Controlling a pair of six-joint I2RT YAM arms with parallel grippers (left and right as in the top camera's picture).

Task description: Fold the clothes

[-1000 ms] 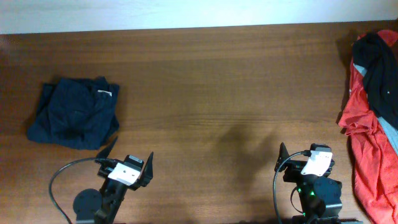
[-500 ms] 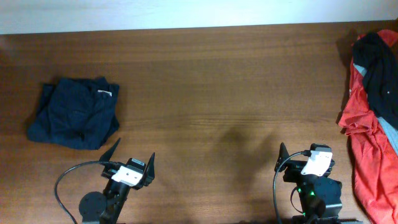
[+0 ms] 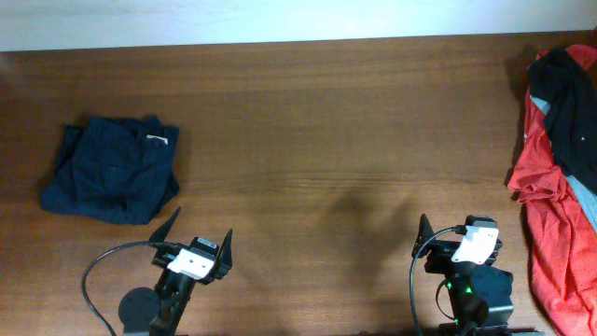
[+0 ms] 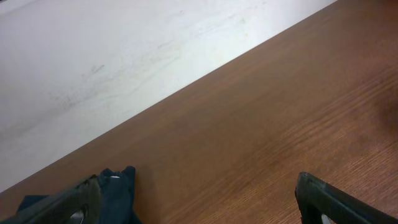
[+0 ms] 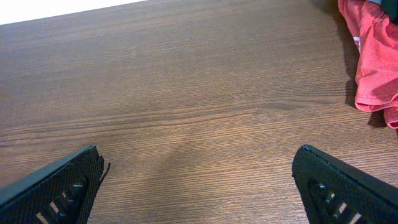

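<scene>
The dark navy shorts (image 3: 112, 170) lie folded in a compact bundle at the left of the table, a small white tag showing at the upper right corner. A corner of them shows in the left wrist view (image 4: 118, 190) beside my left finger. My left gripper (image 3: 198, 233) is open and empty, near the front edge just right of and below the shorts. My right gripper (image 3: 455, 233) is open and empty at the front right, over bare wood.
A pile of red, black and grey garments (image 3: 560, 168) lies along the table's right edge; its red part shows in the right wrist view (image 5: 373, 56). A white wall (image 4: 124, 56) runs behind the table's far edge.
My left arm has come down a little and turned slightly. The shorts and my right arm have not moved.
</scene>
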